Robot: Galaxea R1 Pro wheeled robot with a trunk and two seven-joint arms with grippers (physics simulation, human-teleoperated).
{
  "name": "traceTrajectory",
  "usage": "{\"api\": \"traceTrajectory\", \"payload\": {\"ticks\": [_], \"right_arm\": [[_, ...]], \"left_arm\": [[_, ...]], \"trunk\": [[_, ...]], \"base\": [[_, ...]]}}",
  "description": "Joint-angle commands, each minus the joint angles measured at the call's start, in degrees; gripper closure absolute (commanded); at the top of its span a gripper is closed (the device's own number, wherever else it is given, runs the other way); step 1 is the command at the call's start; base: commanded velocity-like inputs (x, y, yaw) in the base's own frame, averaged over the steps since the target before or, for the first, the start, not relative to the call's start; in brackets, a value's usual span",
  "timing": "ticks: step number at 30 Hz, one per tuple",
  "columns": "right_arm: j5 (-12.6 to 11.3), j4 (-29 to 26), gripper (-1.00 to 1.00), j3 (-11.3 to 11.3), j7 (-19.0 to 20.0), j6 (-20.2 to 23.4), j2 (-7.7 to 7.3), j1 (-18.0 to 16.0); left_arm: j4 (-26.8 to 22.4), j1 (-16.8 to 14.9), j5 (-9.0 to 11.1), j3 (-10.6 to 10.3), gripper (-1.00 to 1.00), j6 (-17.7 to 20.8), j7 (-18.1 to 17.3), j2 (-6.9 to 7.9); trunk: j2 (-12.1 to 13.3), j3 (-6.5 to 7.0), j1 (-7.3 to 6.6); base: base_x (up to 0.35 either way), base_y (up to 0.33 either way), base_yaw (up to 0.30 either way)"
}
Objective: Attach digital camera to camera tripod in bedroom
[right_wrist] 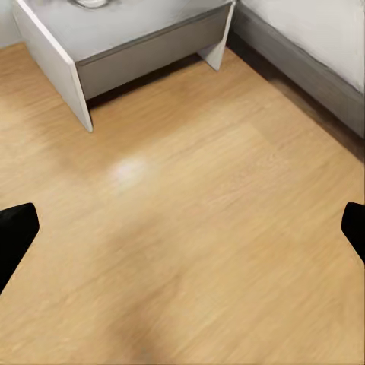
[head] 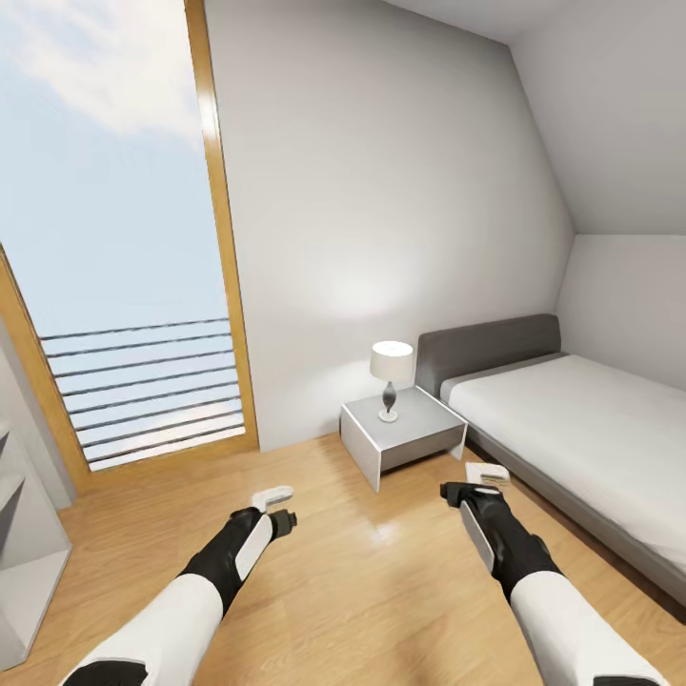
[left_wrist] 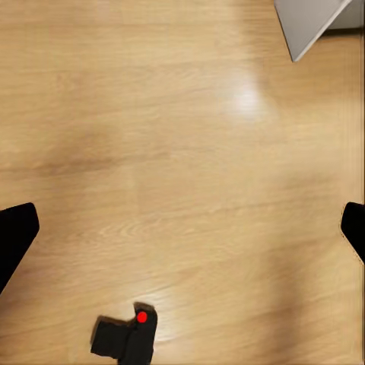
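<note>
Below, digital camera point(left_wrist: 125, 336) cropped at frame edge; both grippers spread wide, empty.

White walls point(head: 381, 191), wood floor point(head: 362, 572), grey bed point(head: 572, 429), nightstand point(head: 405, 433), lamp point(head: 391, 379)

Grey bed point(head: 581, 429) w/ white mattress along right wall. Grey nightstand point(head: 405, 438) just beside its head end, small white-shade lamp point(head: 391, 379) on top. Tall wood-framed window point(head: 114, 238) w/ railing bars at left. White shelf unit point(head: 24, 543) at far left. Light wood floor point(head: 372, 572).
</note>
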Motion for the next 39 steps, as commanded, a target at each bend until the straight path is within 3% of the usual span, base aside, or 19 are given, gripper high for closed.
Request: {"api": "traceTrajectory", "payload": {"ticks": [1, 6, 7, 18, 30, 39], "right_arm": [[-0.31, -1.01, -1.0, -0.03, -0.19, 1.1, 0.27, -0.14], [-0.5, -2.93, -1.0, 0.07, 0.43, 4.57, 1.07, -0.43], [-0.22, -3.17, -1.0, 0.12, 2.73, 6.11, 1.05, -0.53], [-0.1, -2.72, -1.0, 0.2, 9.0, 6.57, 1.17, -0.57], [0.3, -1.95, -1.0, 0.21, 9.34, 6.61, 1.35, -0.57], [0.25, -2.0, -1.0, 0.13, 5.79, 6.58, 1.74, -0.57]], "left_arm": [[-0.27, -0.1, 0.53, -0.18, -1.0, 0.16, 0.32, -0.12], [-0.61, -0.32, 0.48, -0.48, -1.0, -0.1, 0.45, -0.31], [-0.76, -0.39, 0.48, -0.59, -1.0, -0.19, 0.58, -0.19], [-0.67, -0.42, 0.41, -0.72, -1.0, -0.32, 0.8, -0.21], [-0.6, -0.42, 0.37, -0.8, -1.0, -0.26, 0.97, -0.41], [-0.53, -0.42, 0.41, -0.8, -1.0, -0.17, 0.95, -0.48]], "trunk": [[-0.04, -0.07, 0.0], [-0.04, -0.07, 0.0], [-0.04, -0.07, 0.0], [-0.04, -0.07, 0.0], [-0.04, -0.07, 0.0], [-0.04, -0.07, 0.0]], "base": [[0.0, 0.0, 0.0], [0.0, 0.0, 0.0], [0.0, 0.0, 0.0], [0.0, 0.0, 0.0], [0.0, 0.0, 0.0], [0.0, 0.0, 0.0]]}}
